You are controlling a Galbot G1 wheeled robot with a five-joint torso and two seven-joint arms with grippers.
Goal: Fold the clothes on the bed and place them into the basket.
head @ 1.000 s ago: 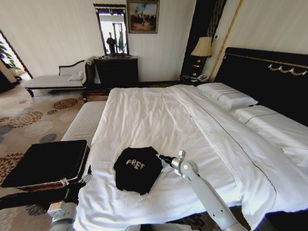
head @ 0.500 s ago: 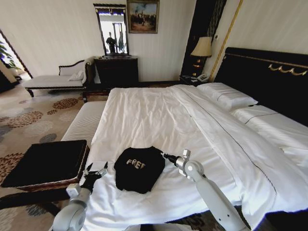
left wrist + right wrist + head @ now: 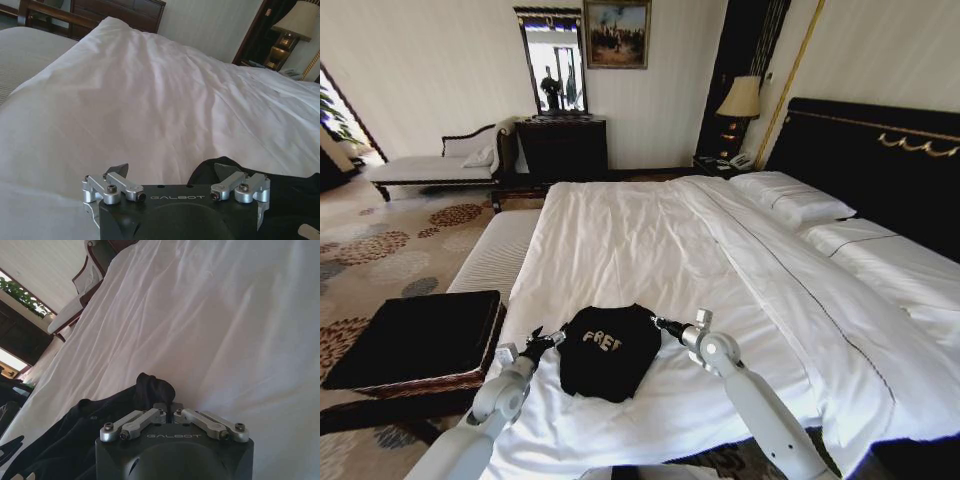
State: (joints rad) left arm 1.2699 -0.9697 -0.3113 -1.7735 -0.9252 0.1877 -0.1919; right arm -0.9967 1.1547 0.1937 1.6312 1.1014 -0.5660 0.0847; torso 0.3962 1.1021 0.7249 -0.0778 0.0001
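The white duvet [image 3: 650,240] lies broad and bare beyond the spread-out black T-shirt [image 3: 608,350], open to a reach from either side. The left gripper [image 3: 542,340], fingers spread, sits just beside the shirt's left edge; the right gripper [image 3: 658,323], fingers together on a fold, blocks its right edge. The wicker basket [image 3: 415,340] stands near the bed's left side, its top unobstructed.

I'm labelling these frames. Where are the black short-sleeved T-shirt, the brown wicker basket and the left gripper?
Black short-sleeved T-shirt [image 3: 608,352]: head view, chest panel.
Brown wicker basket [image 3: 440,381]: head view, near wicker wall.
Left gripper [image 3: 546,338]: head view, between fingertips.
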